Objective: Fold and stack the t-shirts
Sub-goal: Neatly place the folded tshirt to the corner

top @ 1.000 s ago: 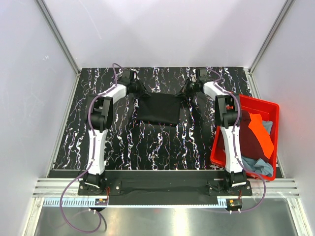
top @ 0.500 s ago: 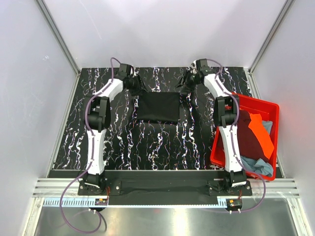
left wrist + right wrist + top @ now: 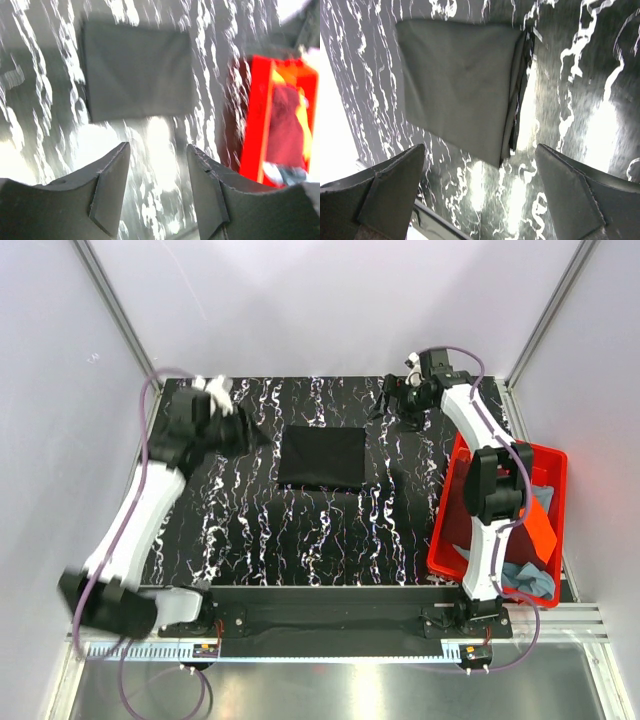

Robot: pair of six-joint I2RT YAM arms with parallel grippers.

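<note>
Black t-shirt [image 3: 321, 457], layered edge clear only from right wrist; left pincer [image 3: 157, 150] and right pincer [image 3: 480, 150] agape, empty.

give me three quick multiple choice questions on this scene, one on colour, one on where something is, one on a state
1. The bin on the right is:
A. blue
B. red
C. green

2. The folded black shirt lies:
A. inside the bin
B. flat on the table
C. draped over an arm

3. The right end effector is:
A. open, with nothing in it
B. shut on the black shirt
C. shut on the bin's rim

Answers:
1. B, its walls are bright red in the top view.
2. B, it sits as a neat rectangle on the marbled surface, apart from both arms.
3. A, the right wrist view shows both fingers spread wide with only the table and shirt below them.
</note>
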